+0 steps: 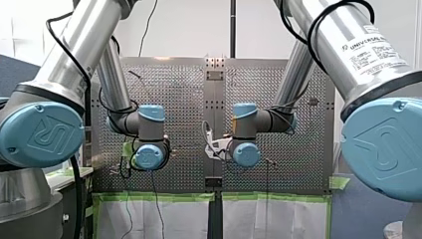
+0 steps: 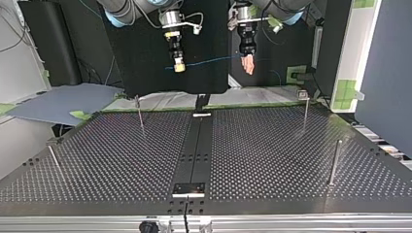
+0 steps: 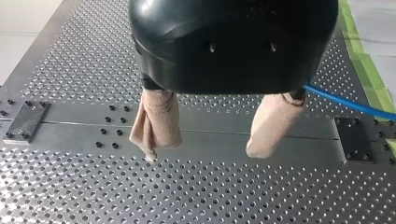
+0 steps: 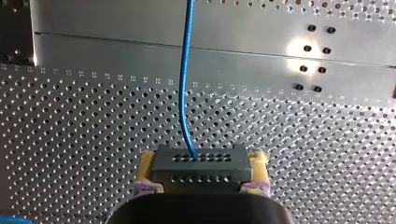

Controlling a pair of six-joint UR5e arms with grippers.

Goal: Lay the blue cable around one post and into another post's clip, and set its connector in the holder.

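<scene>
- Plainly, my right gripper (image 4: 202,162) clamps the connector (image 4: 200,171) in its fingers, blue cable (image 4: 186,84) leading ahead.
- My left gripper (image 3: 201,154): fingers wide, its body hiding the cable's path.

Blue cable (image 4: 182,93), grey perforated table (image 4: 84,121)

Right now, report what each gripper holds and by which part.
My right gripper clamps the connector by its two short ends between yellow pads. My left gripper is open, holding nothing; the blue cable passes outside its fingers.
</scene>
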